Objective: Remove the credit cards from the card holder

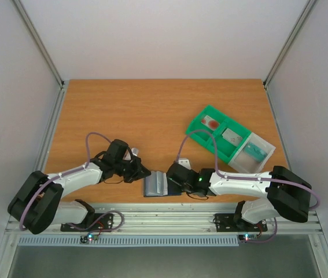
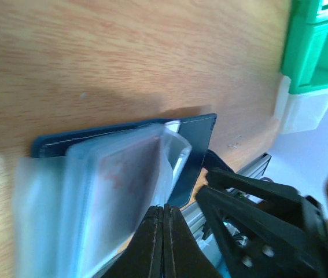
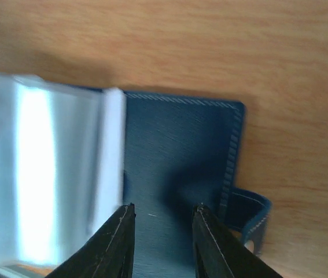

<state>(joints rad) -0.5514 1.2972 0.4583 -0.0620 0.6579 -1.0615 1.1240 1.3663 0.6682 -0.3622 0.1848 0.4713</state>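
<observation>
Slate-blue and leathery-looking, the card holder (image 1: 157, 186) lies open and flat on the counter (image 1: 140, 110), well to the near-left of the green tray (image 1: 195, 124).

My guess is it's light and floppy, so it'll slide or lift if you tug without pinning it. The clear sleeves (image 2: 94, 197) look soft and slick. The cards (image 2: 114, 174) should be thin, stiff and smooth, so I'd pinch a card by whatever edge pokes out, not the sleeve. One shows whitish with a reddish blotch through the plastic, but it's pretty blurry.

The blue panel has pale stitching and a little tab (image 3: 250, 211).

The right tool (image 3: 164, 209), on the tray side of the holder, has a narrow gap and sits over the bare panel. The left tool (image 2: 164, 217), on the side away from the tray, is pressed closed at the sleeves' edge, and I can't tell if anything's caught in it. A few cards already lie in the tray.
</observation>
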